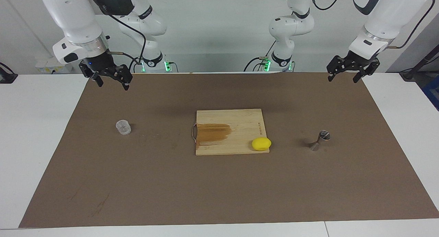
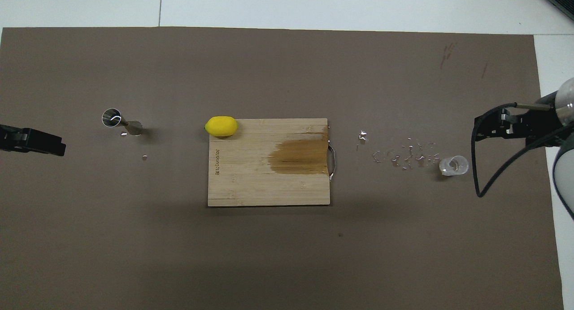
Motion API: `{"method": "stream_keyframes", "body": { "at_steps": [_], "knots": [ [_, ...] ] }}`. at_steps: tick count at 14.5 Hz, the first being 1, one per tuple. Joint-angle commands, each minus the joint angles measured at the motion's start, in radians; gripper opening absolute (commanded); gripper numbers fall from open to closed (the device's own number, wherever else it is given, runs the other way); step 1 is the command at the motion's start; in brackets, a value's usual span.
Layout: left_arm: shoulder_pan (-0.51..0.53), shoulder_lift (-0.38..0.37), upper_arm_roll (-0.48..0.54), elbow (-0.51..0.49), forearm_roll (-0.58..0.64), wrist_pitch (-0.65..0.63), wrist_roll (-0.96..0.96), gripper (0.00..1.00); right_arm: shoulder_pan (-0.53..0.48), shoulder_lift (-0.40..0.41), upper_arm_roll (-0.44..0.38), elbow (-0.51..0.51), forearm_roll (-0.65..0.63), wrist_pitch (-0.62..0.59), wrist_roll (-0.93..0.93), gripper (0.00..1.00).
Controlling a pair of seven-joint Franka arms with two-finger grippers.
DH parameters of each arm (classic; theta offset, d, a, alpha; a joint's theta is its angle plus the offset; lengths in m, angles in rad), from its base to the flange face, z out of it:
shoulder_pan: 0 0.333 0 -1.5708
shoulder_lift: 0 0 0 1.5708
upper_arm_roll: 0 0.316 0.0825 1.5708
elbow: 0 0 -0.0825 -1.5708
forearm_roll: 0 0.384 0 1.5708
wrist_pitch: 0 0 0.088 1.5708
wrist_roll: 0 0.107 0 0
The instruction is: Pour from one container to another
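The table (image 1: 41,134) carries a brown mat (image 1: 219,189), and at its middle lies a wooden cutting board (image 1: 236,141) with a dark wet stain and a lemon (image 1: 261,143) on the corner toward the left arm's end. The right claw (image 1: 110,80), fingers apart and empty, hangs high over the mat, about midway between front and back, at the right arm's end; the clear cup (image 1: 123,127) stands upright on the mat below it, slightly nearer the robots. The left claw (image 1: 347,73), likewise spread and empty, hangs at the left arm's end, where the steel jigger (image 1: 319,140) stands. Cup and jigger are well apart, the board between them, so the right arm looks nearer the cup. Droplets (image 2: 403,156) speckle the mat beside the cup.
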Motion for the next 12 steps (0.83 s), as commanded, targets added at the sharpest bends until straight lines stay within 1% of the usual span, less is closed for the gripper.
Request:
{"method": "stream_keyframes", "body": {
  "at_steps": [1, 2, 5, 8, 9, 10, 11, 12],
  "knots": [
    [0.022, 0.119, 0.0, 0.109, -0.013, -0.019, -0.008, 1.0, -0.03, -0.012, 0.001, -0.019, 0.012, 0.017, -0.115, 1.0],
    [0.019, 0.139, 0.0, 0.126, -0.014, -0.02, -0.008, 1.0, -0.031, -0.012, 0.001, -0.018, 0.012, 0.004, -0.12, 1.0],
    [0.011, 0.177, -0.002, 0.125, 0.003, 0.005, -0.016, 1.0, -0.031, -0.012, 0.001, -0.016, 0.01, -0.019, -0.122, 1.0],
    [0.005, 0.199, -0.002, 0.139, 0.039, 0.031, -0.018, 1.0, -0.03, -0.016, 0.001, -0.009, 0.01, -0.055, -0.151, 1.0],
    [0.009, 0.213, 0.0, 0.159, 0.041, 0.036, -0.021, 1.0, -0.028, -0.02, 0.001, -0.007, 0.009, -0.058, -0.151, 1.0],
    [0.003, 0.22, 0.0, 0.156, 0.037, 0.036, -0.027, 1.0, -0.028, -0.024, 0.003, -0.007, 0.008, -0.078, -0.151, 1.0],
    [-0.001, 0.242, 0.0, 0.159, 0.027, 0.019, -0.091, 1.0, -0.027, -0.029, 0.003, -0.007, 0.008, -0.088, -0.152, 1.0],
    [-0.006, 0.242, 0.0, 0.156, -0.006, -0.001, -0.194, 1.0, -0.027, -0.03, 0.006, -0.007, 0.008, -0.089, -0.155, 1.0]
  ]
}}
